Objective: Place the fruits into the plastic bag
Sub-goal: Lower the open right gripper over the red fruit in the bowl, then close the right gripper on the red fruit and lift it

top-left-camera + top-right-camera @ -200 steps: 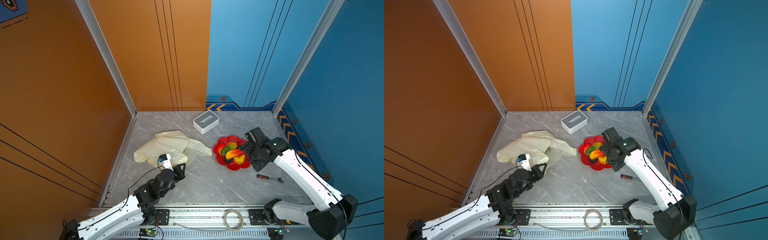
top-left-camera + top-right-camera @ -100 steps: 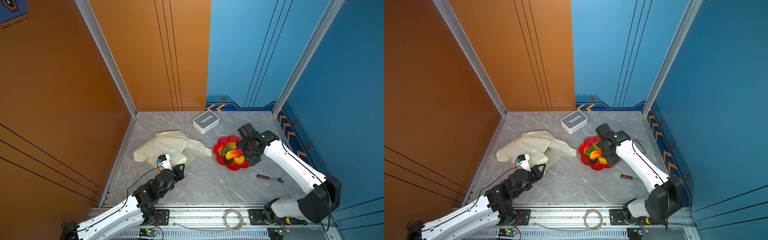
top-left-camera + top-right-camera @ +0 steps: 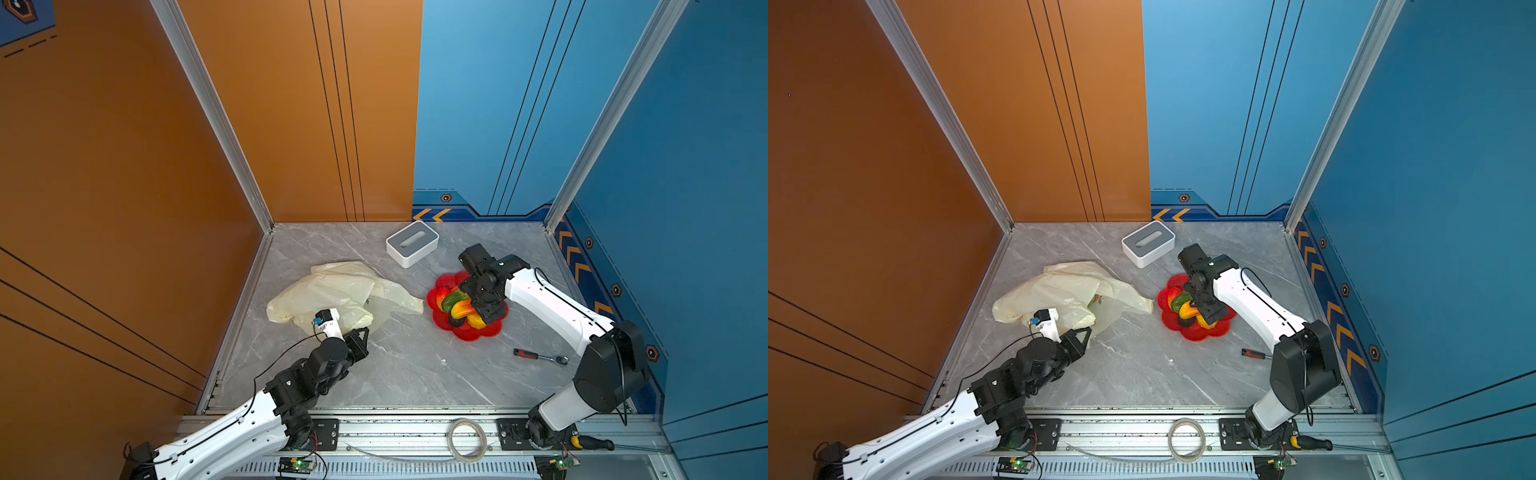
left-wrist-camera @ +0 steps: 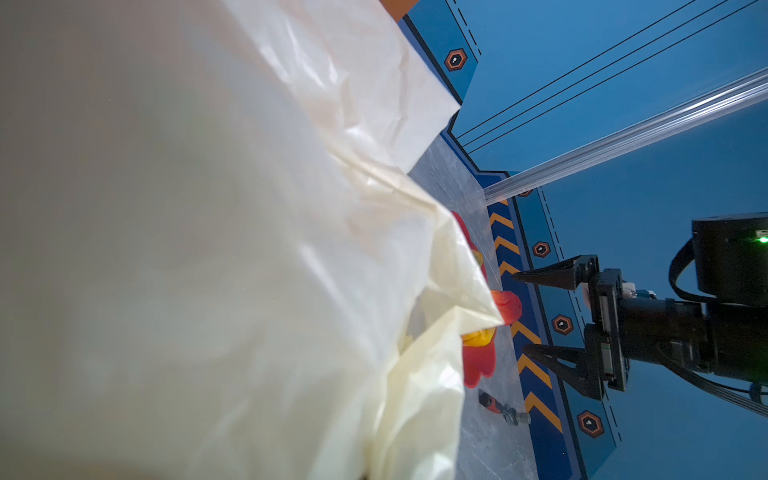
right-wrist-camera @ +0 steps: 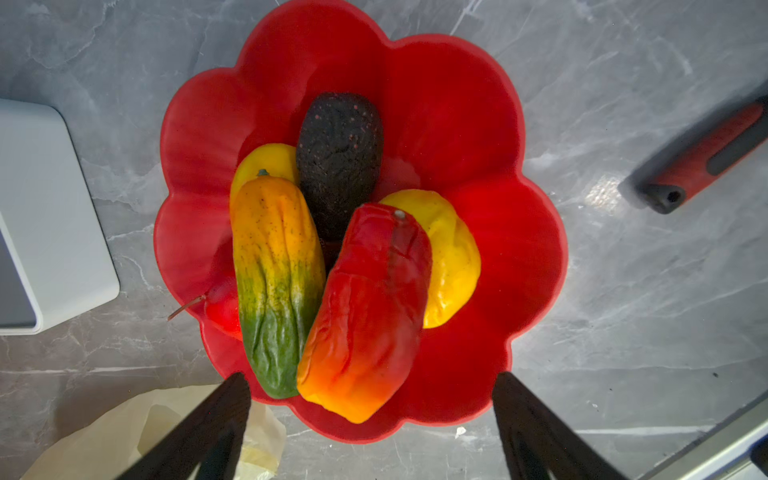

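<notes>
We hold the left fingers (image 3: pixel 362 332) closed, apparently on an edge of the plastic bag (image 3: pixel 332 291) to anchor it on the table (image 3: pixel 415 365), while the right fingers (image 5: pixel 523 415) hang wide open, empty, above the fruits (image 5: pixel 365 299) in the red dish (image 5: pixel 536 257) for pickup.

We get bright, even light in both top views, shadows soft. The thin crinkly cream-yellow plastic bag (image 4: pixel 208 249) blurs against the left wrist lens. The right arm's black jaws are unfocused; beyond them the grey marbled table (image 5: pixel 606 191) glints.
</notes>
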